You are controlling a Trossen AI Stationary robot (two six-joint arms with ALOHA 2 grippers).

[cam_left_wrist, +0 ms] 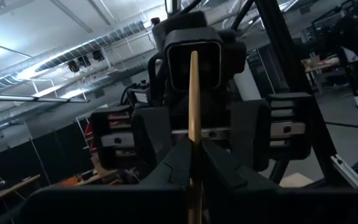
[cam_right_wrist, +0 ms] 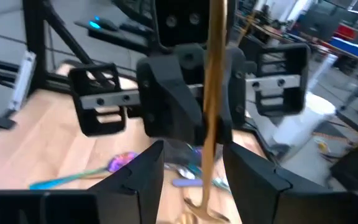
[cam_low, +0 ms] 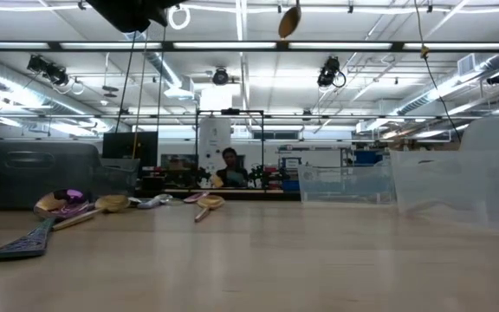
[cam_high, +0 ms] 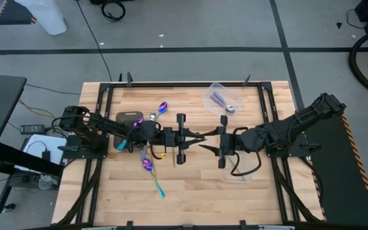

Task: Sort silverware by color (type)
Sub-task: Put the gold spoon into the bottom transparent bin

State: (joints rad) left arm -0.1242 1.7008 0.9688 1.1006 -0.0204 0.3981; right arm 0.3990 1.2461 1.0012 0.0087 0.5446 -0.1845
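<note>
A gold spoon stands upright above the middle of the table, between my two grippers, which face each other. My left gripper is shut on its handle. My right gripper is open, one finger on either side of the same handle; I see no touch. The low view shows only the spoon's gold bowl, high up. More silverware lies on the wood: a purple-blue spoon with a teal handle, another purple one, and gold ones. My left gripper pinches the gold spoon's thin handle between its two fingertips. The fingers lie about level and across the handle, coming from the table's left side. The spoon stands upright in the hold, lifted clear of the table.
A dark grey tray lies left of centre. One clear container at the back holds a lilac-handled spoon; another clear container stands under my right arm. Bare wood lies toward the near edge.
</note>
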